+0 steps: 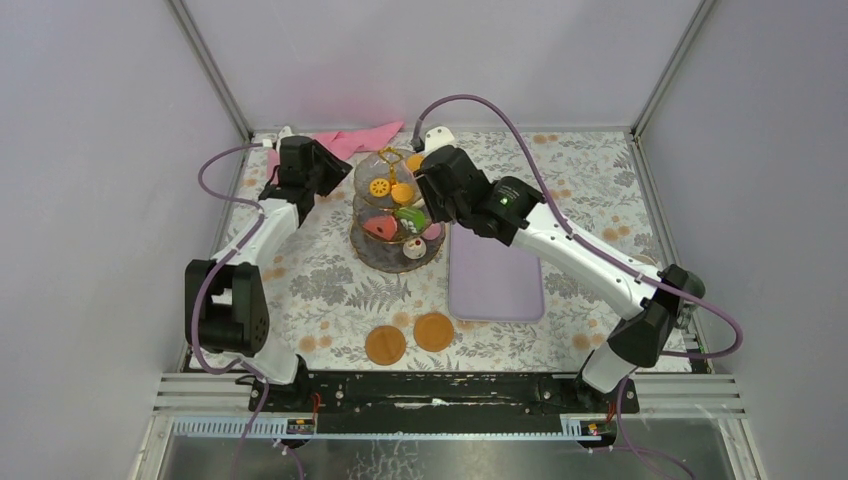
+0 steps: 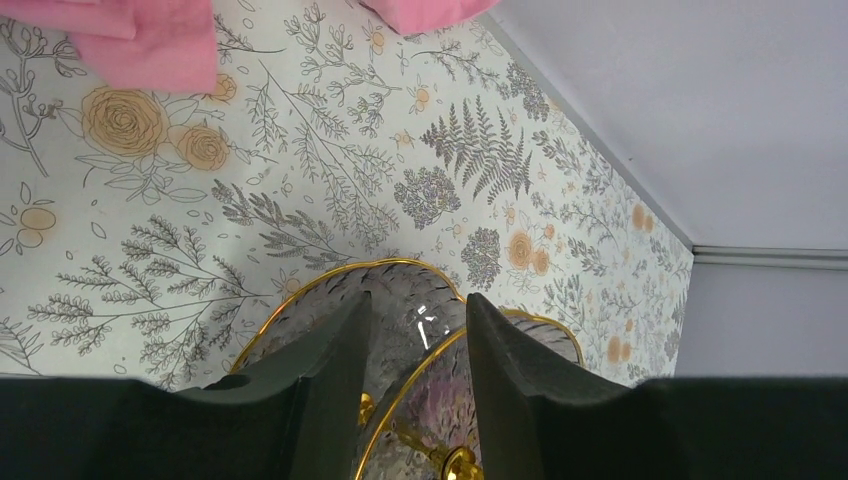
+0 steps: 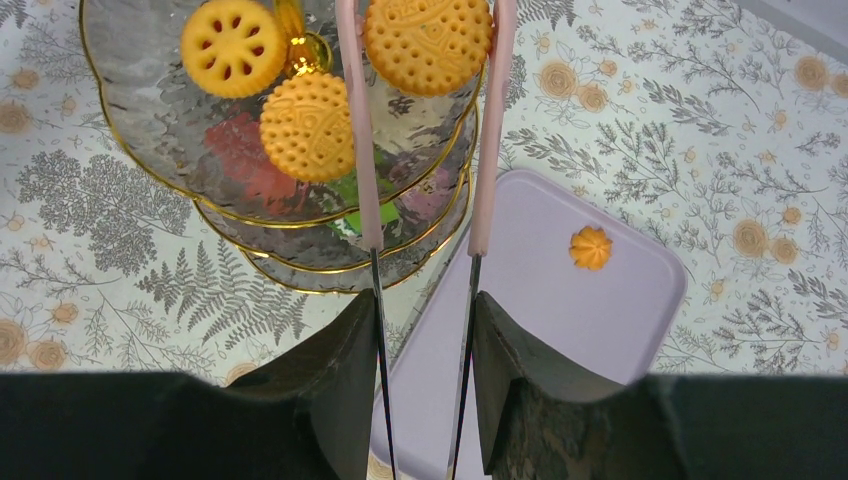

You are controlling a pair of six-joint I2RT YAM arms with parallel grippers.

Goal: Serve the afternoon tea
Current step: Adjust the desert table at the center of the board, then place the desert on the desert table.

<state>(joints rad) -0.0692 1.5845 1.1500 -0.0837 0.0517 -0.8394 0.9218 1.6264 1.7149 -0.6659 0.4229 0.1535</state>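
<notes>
While the right gripper (image 3: 420,300) clamps the tongs (image 3: 357,130) on 1 biscuit (image 3: 428,45) above the top rim of the stand (image 3: 130,150), an early release could drop it off the edge. The left gripper (image 2: 415,300) sits parted beside the stand, holding nothing, so a tong bump could rock it.

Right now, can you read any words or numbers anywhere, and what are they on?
None: no view shows readable words, numbers or labels. The orange biscuits on the glass stand and in the pink tongs bear only raised dots and swirls; the tablecloth has only flowers and ferns.
</notes>
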